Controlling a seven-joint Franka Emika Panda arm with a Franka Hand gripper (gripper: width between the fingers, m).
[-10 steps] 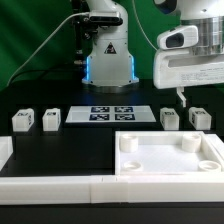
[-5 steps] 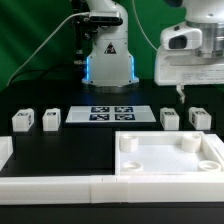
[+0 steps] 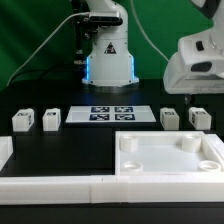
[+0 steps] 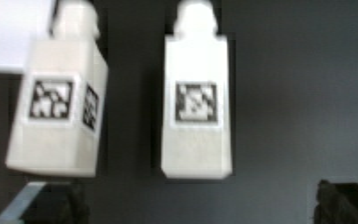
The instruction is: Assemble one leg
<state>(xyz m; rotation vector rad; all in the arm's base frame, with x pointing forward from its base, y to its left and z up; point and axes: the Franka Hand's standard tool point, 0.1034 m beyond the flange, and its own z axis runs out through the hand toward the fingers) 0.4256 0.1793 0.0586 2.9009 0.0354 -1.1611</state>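
Four identical white legs lie in one row on the black table (image 3: 80, 150). Two are toward the edge at the exterior view's left: the outer left leg (image 3: 22, 121) and the inner left leg (image 3: 51, 119). Two are toward the opposite edge: the inner right leg (image 3: 170, 118) and the outer right leg (image 3: 199, 118). One marker board (image 3: 110, 114) lies between the pairs. One tray-like part (image 3: 160, 172) sits near the front corner at the exterior view's right. The tool (image 4: 194, 203) hangs above the right pair, with its fingertips (image 4: 44, 200) spread wide and pinching nothing. The wrist view shows two legs side by side, not touching, tags facing the camera.
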